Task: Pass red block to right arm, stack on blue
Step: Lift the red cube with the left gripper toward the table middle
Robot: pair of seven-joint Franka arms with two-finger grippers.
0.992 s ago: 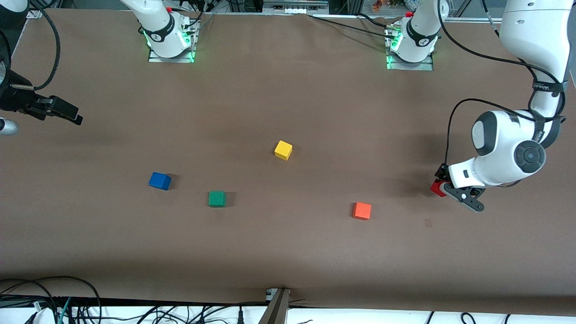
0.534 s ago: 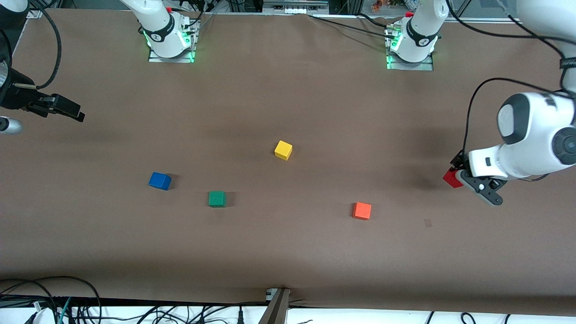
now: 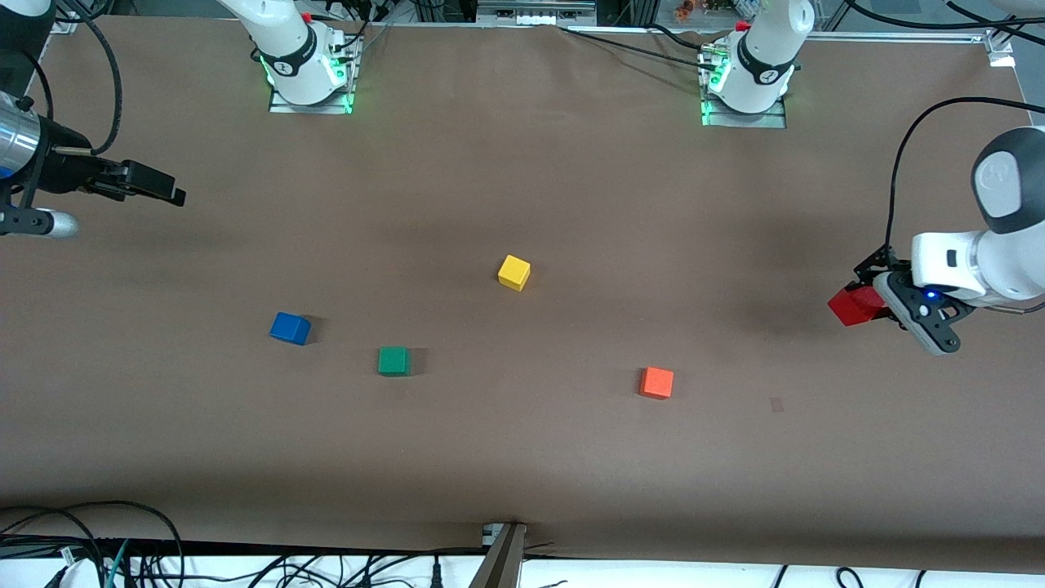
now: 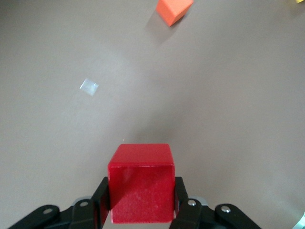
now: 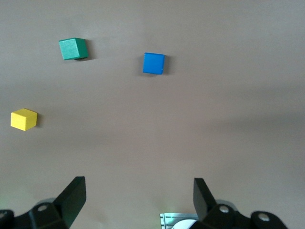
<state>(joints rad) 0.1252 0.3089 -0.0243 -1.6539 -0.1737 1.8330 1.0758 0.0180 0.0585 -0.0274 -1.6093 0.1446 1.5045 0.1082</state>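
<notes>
The red block [image 3: 851,306] is clamped between the black claw fingers of my left gripper [image 3: 867,307], held in the air over the left arm's end of the table. In the left wrist view the red block [image 4: 140,183] fills the gap of the left gripper [image 4: 140,202]. The blue cube [image 3: 290,328] lies on the table toward the right arm's end, and also shows in the right wrist view [image 5: 154,63]. My right gripper [image 3: 163,193] hovers over the table's right-arm end, open and empty, its fingers spread wide in the right wrist view [image 5: 138,195].
A green cube [image 3: 393,360] lies beside the blue one. A yellow cube [image 3: 513,272] sits mid-table. An orange cube [image 3: 656,382] lies nearer the front camera, toward the left arm's end. A small pale mark [image 3: 776,403] is on the brown table cover.
My left gripper has risen with the red block and moved toward the left arm's end of the table. My right gripper has shifted a little toward the table's middle.
</notes>
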